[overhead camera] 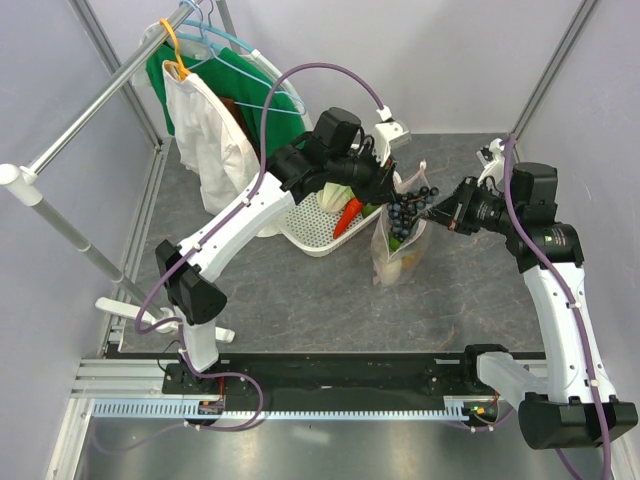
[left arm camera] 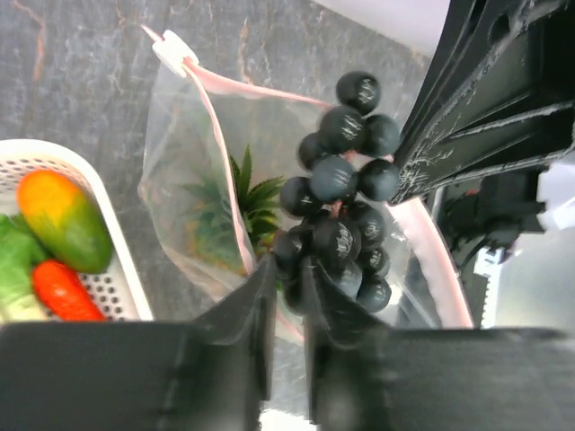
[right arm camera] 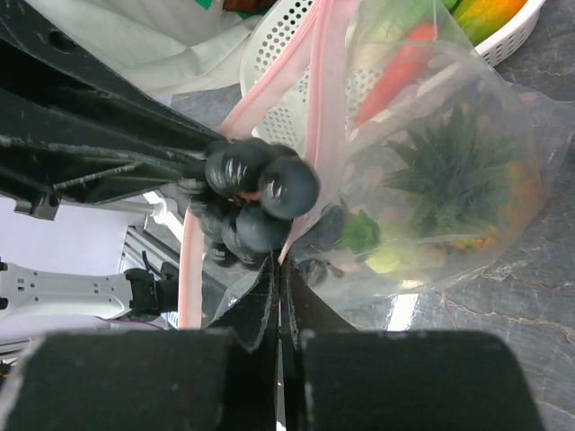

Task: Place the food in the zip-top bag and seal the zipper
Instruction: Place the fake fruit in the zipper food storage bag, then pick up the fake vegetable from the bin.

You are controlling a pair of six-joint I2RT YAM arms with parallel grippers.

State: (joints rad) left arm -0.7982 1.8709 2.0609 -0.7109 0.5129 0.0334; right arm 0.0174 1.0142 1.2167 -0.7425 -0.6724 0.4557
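Small white marks are showing on several grapes of the dark grape bunch [left arm camera: 341, 206], too blurred to read; scratchy lettering on the black arm link beside it is not legible either.

The left end effector [left arm camera: 287, 269] is pinching the grape bunch at its near end, its two fingers standing almost together with only a narrow slit between them. The bunch is hanging just beyond the fingertips, directly over the open mouth of the zip-top bag [left arm camera: 198, 180].

The right end effector [right arm camera: 278, 269] is clamping its fingers fully together on the clear film at the bag's mouth, just beside the pink zipper [right arm camera: 328, 117], and holding that edge up.

The bag is standing on the grey bench [overhead camera: 300, 290], beside the white basket [overhead camera: 310, 228], between the two end effectors. A toy pineapple [right arm camera: 449, 171] is lying inside it.
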